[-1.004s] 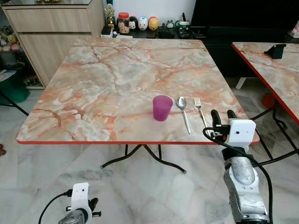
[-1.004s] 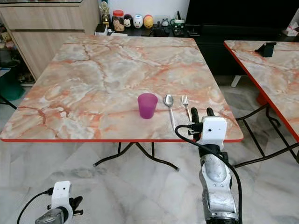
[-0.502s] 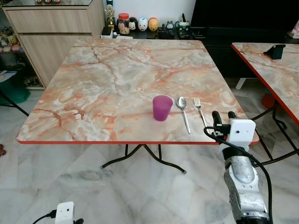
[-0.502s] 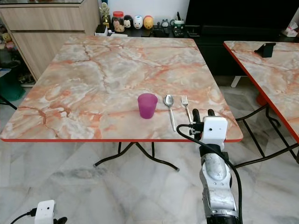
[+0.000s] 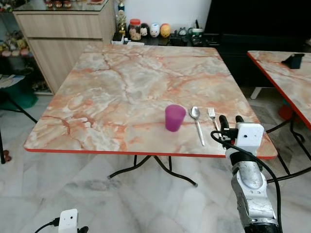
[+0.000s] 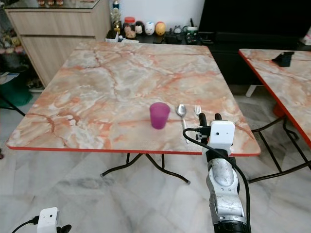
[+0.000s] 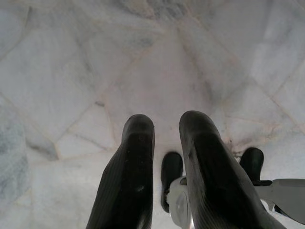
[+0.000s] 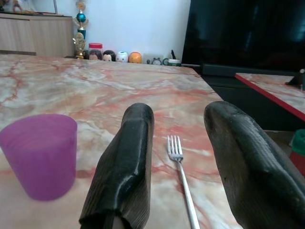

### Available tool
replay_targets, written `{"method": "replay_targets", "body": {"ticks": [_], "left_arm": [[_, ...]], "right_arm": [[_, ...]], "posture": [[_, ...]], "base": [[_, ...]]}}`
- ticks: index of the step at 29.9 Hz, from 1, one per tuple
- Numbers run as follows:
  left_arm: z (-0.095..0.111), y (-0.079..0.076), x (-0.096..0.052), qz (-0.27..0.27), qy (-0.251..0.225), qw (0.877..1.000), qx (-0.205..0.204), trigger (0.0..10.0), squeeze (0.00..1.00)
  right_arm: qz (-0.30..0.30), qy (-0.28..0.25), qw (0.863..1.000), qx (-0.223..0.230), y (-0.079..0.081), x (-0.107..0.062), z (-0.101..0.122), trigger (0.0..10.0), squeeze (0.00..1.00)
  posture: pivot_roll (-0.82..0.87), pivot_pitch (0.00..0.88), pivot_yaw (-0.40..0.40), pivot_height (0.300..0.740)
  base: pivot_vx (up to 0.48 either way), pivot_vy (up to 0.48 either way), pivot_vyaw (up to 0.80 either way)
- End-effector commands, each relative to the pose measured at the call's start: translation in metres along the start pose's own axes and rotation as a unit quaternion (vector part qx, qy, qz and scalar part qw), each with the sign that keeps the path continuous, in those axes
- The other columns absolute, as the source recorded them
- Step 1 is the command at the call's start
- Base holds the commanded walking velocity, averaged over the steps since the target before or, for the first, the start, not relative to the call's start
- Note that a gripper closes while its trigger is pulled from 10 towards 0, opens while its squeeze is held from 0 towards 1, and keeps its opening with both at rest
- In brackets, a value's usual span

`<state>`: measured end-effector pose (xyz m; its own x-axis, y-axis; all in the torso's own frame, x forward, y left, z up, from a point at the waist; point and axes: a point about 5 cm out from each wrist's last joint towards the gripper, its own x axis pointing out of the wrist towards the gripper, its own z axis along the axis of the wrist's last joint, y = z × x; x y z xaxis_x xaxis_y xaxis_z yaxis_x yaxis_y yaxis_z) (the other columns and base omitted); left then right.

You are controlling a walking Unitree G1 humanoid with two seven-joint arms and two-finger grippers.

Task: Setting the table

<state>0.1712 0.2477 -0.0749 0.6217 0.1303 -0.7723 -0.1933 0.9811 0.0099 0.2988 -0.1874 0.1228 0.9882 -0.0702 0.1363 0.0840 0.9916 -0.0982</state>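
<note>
Marble-patterned table (image 5: 121, 92) with a red edge; near its front right stand a purple cup (image 5: 175, 118), a spoon (image 5: 197, 121) just to the cup's right, and a fork (image 5: 212, 116) just right of the spoon; all three apart from one another, spoon and fork lying with handles toward the robot. Right gripper (image 5: 229, 120) raised at the table's front edge, over the fork's handle end; fingers (image 8: 125, 162) spread apart, nothing between them; in the right wrist view the fork lies in the gap between them on the tabletop, cup off to one side. Left gripper (image 7: 164, 143) hangs low over the pale marble floor (image 7: 95, 62); fingers slightly parted, holding nothing. Wooden cabinet (image 5: 63, 34) behind the table's far left; small jars and figurines (image 5: 146, 31) on a dark low unit beyond the far edge; second table (image 5: 286, 82) of the same pattern to the right.
</note>
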Motion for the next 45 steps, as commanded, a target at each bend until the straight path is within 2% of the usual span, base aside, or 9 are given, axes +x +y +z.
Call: {"method": "replay_targets", "body": {"ticks": [1,12,25,34,45], "left_arm": [[0.0025,-0.0053,0.0016,-0.006,-0.003,1.000,-0.002,10.0,0.00],[0.0020,-0.0072,0.0018,-0.007,-0.001,1.000,0.000,10.0,0.00],[0.0038,-0.0116,0.0022,-0.018,-0.013,1.000,-0.007,10.0,0.00],[0.0064,-0.0137,0.0029,-0.021,-0.017,1.000,0.009,10.0,0.00],[0.0074,-0.0126,0.0029,-0.018,-0.019,1.000,0.013,10.0,0.00]], "right_arm": [[-0.003,-0.002,1.000,0.000,-0.0022,0.0016,0.0008,10.0,0.00],[-0.001,-0.003,1.000,-0.001,-0.0007,0.0023,0.0008,10.0,0.00],[-0.002,-0.008,1.000,-0.001,-0.0008,0.0026,0.0025,10.0,0.00],[-0.003,-0.010,1.000,-0.001,-0.0011,0.0038,0.0038,10.0,0.00],[-0.002,-0.006,1.000,-0.002,0.0009,0.0055,0.0026,10.0,0.00]], "posture": [[0.04,0.000,-0.035,0.740],[0.04,0.000,-0.038,0.740],[0.04,0.000,-0.040,0.740],[0.04,0.000,-0.043,0.740],[0.04,0.000,-0.044,0.740]], "base": [[0.307,0.000,0.00],[0.312,0.000,0.00],[0.000,0.000,0.00],[0.000,0.000,0.00],[0.000,-0.206,0.00]]}}
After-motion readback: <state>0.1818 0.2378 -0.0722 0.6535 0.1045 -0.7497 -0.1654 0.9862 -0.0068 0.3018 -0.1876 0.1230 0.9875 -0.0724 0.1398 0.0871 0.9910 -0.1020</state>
